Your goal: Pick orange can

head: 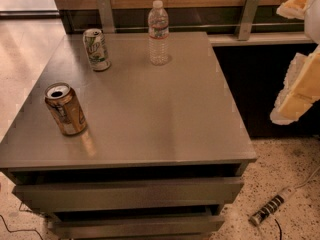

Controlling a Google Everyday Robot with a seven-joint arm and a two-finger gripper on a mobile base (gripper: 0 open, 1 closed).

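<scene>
The orange can (pixel 65 109) stands upright near the front left of the grey cabinet top (pixel 165 109). It has a coppery body, a pale label patch and an opened silver top. My gripper (pixel 296 51) is at the right edge of the view, well to the right of the cabinet and far from the can. Its two pale padded fingers (pixel 300 86) are spread apart with nothing between them.
A white and green can (pixel 97 49) stands at the back left and a clear water bottle (pixel 159 33) at the back middle. The cabinet's front holds drawers (pixel 130 194). A power strip (pixel 272 211) lies on the speckled floor at lower right. A wooden wall with metal brackets runs behind.
</scene>
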